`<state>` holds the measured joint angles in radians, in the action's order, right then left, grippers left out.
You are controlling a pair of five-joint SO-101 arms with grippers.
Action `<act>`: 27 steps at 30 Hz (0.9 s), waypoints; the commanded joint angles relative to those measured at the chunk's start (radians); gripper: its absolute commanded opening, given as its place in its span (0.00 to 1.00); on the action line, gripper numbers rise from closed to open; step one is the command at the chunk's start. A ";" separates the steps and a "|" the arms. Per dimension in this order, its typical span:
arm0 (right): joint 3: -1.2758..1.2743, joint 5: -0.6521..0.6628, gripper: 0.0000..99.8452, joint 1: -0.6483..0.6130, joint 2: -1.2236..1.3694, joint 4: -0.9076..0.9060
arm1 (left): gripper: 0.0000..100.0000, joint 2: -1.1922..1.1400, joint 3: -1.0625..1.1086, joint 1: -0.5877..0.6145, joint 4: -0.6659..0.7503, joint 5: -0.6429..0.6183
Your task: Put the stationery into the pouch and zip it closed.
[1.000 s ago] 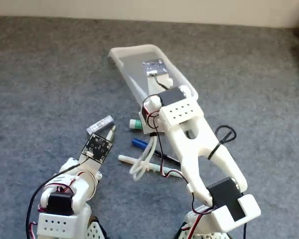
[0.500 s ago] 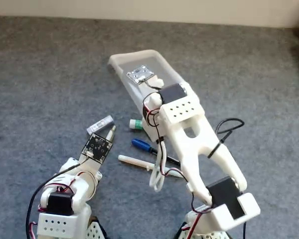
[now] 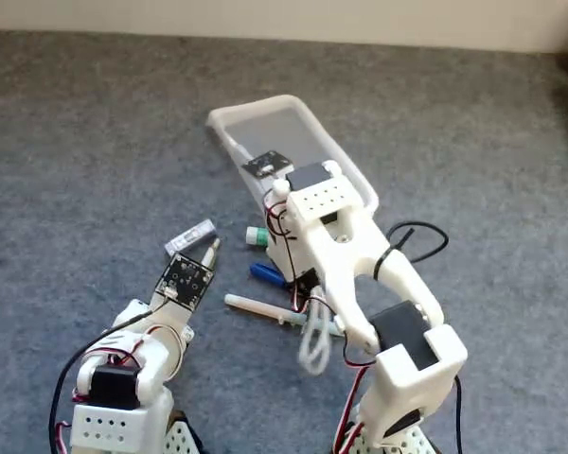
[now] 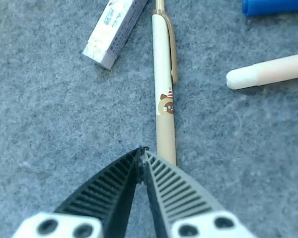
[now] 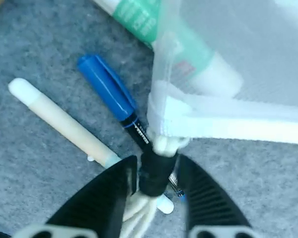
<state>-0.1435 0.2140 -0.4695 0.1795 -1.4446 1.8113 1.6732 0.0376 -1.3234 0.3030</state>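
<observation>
Fingers (image 5: pixel 107 196) of right end effector (image 5: pixel 157 161) open around black zipper pull (image 5: pixel 156 176) of translucent pouch (image 3: pixel 284 128). Left end effector (image 4: pixel 141 151) closed, empty, beside cream pen (image 4: pixel 164 89). Blue marker (image 5: pixel 107 89), cream marker (image 5: pixel 59 121) loose on grey felt surface (image 3: pixel 95 142) near pouch; pale wall (image 3: pixel 265 14) behind.

The pouch (image 3: pixel 298 128) is translucent, smooth plastic with a slight gloss. The table covering (image 3: pixel 95 123) is grey, matt, fibrous cloth. The cream pen (image 4: pixel 164 89) and blue marker (image 5: pixel 107 87) are smooth plastic; the left gripper (image 4: pixel 141 150) has ribbed, matt black plastic fingers (image 4: pixel 174 193).
</observation>
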 commanded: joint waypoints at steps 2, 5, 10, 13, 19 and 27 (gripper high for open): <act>0.067 -0.015 0.21 -0.012 -0.019 -0.013 | 0.01 0.013 0.022 0.010 -0.005 0.005; 0.067 -0.015 0.21 -0.012 -0.021 -0.013 | 0.01 0.013 0.022 0.010 -0.005 0.005; 0.062 -0.017 0.21 -0.010 -0.019 -0.010 | 0.01 0.013 0.022 0.010 -0.005 0.005; 0.061 -0.017 0.21 -0.007 -0.010 0.004 | 0.01 0.013 0.022 0.010 -0.005 0.005; -0.058 -0.009 0.21 -0.005 -0.013 0.117 | 0.01 0.013 0.022 0.010 -0.005 0.005; -0.090 -0.009 0.21 -0.001 -0.010 0.125 | 0.01 0.013 0.022 0.010 -0.005 0.005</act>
<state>-0.2325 0.2064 -0.4710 0.1795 -1.3265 1.8113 1.6732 0.0376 -1.3234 0.3030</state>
